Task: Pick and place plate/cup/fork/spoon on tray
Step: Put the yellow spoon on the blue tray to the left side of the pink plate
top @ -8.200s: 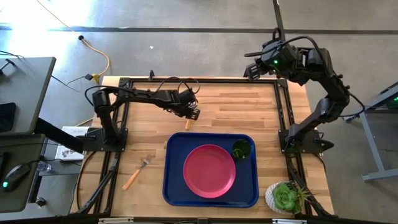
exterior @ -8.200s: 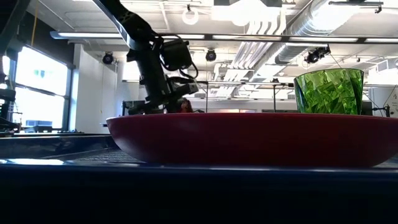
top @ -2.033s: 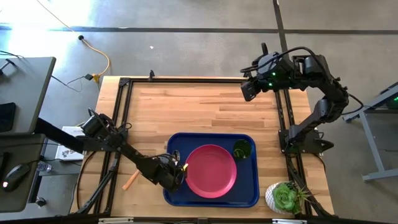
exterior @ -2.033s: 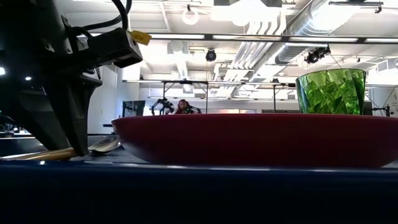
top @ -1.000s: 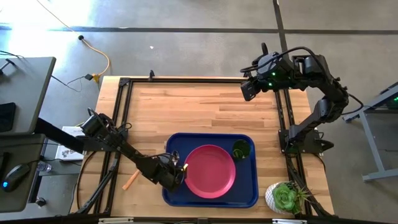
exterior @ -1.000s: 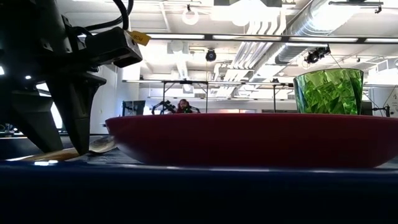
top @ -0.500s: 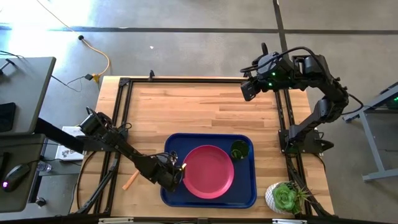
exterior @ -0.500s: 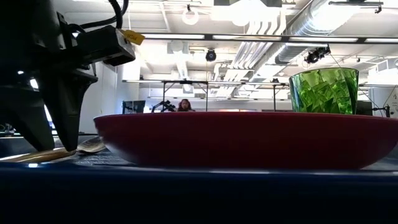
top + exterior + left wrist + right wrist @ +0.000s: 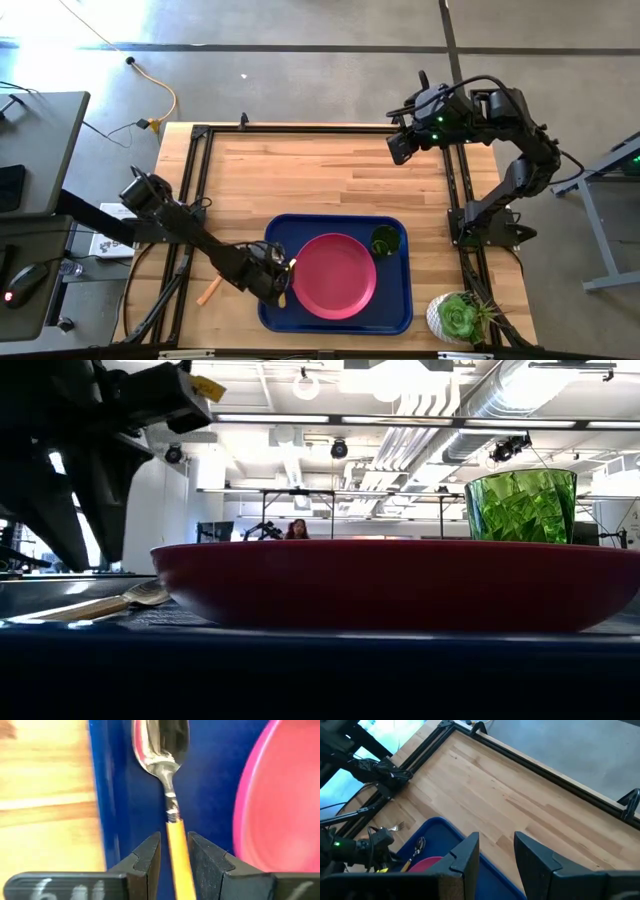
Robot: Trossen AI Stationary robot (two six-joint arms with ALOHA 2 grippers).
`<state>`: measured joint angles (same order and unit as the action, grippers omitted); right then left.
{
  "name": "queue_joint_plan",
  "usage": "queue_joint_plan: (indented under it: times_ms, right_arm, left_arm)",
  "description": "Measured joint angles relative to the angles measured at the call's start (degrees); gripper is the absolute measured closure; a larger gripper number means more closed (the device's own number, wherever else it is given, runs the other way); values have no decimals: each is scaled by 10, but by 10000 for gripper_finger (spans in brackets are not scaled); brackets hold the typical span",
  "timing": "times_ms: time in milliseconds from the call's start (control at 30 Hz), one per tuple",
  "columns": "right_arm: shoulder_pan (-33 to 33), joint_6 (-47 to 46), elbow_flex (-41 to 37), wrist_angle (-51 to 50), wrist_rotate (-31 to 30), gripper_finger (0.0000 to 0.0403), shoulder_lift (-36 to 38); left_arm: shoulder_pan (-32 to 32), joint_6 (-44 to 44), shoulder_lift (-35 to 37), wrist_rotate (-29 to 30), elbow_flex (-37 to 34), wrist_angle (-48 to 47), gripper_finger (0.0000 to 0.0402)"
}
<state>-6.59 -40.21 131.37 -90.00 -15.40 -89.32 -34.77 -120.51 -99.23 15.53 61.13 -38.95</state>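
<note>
The dark blue tray [image 9: 395, 315] lies at the table's near middle. On it rest the pink-red plate [image 9: 335, 275] and, at its far right corner, the green cup [image 9: 385, 240]. The spoon [image 9: 162, 750] lies flat on the tray's left strip beside the plate, and also shows in the low view [image 9: 110, 605]. My left gripper [image 9: 174, 840] hovers open above the spoon's orange handle [image 9: 177, 855], its fingers [image 9: 70, 520] clear of it. The fork's orange handle [image 9: 208, 292] lies on the wood left of the tray. My right gripper [image 9: 400, 148] waits open at the far right.
A succulent in a white pot [image 9: 458, 318] stands at the table's near right corner. Black frame rails [image 9: 190, 180] run along the table's edges. Bare wood [image 9: 330, 170] spans the far half of the table.
My left gripper has moved toward the table's near side, to above the spoon's handle. The spoon now lies on the tray's left strip. The tray with the plate and cup has slid slightly toward the table's left.
</note>
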Motion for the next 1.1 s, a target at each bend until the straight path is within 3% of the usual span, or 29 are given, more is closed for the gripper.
queue_joint_plan:
  times_ms: [333,767,1100]
  right_arm:
    - [0,-3,0,0,0,289,0]
    - [0,-3,0,0,-2,289,0]
    - [0,-5,0,0,-4,289,0]
  left_arm:
    - [2,33,10,27,1,72,314]
    - [-16,13,5,24,1,77,315]
    - [-21,7,1,30,1,105,379]
